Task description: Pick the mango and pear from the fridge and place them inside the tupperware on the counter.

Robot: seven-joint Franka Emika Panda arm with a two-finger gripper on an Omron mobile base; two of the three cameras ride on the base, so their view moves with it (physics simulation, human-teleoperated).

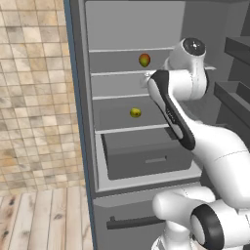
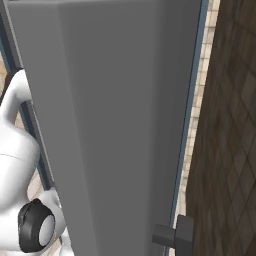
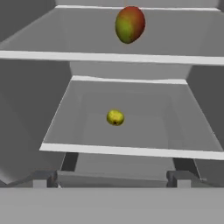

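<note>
Mango (image 3: pixel 129 24) and pear (image 3: pixel 115 117) both lie ahead of the gripper (image 3: pixel 112 179), whose two dark fingertips (image 3: pixel 44 179) stand spread wide at the bottom of the hand view with nothing between them. Going outward from the hand, the pear comes second: a roundish yellow-green fruit with no clear long axis, sitting near the middle of a lower pale shelf (image 3: pixel 131 151), a small dark spot on its near face. Above and nearer the hand, the mango rests on the shelf over it, standing with its long axis upright, its red side to the right and its green-yellow patch to the left. The two fruits are well apart, one shelf level between them. In the left base view the fridge (image 1: pixel 82 97) stands open, the mango (image 1: pixel 144 60) on the upper shelf and the pear (image 1: pixel 135 113) below, with a grey drawer (image 1: pixel 146 156) under the pear's shelf and the white arm reaching in from the right. In the right base view the open fridge door (image 2: pixel 115 125) stands close in front.
</note>
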